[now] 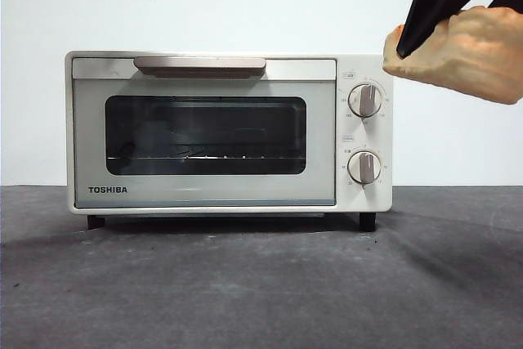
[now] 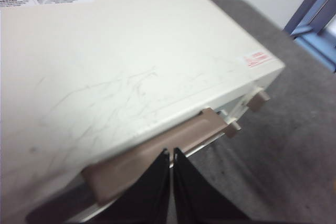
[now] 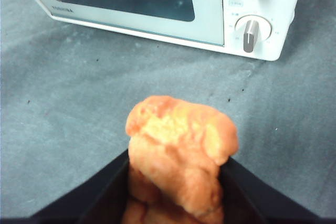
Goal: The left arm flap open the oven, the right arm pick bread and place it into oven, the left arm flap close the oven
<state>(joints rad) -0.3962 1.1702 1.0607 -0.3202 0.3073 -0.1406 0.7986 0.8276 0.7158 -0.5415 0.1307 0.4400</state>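
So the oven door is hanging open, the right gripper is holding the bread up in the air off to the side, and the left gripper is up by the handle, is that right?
Not quite: the oven door is shut, flush against its front in the front view. The rest stands: the right gripper holds the bread aloft beside the oven, and the left gripper, jaws together, is above the handle.

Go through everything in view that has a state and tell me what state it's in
oven: door shut, standing on the table.
bread: held in the air, off the table.
right gripper: shut on the bread.
left gripper: jaws shut, above the oven handle.
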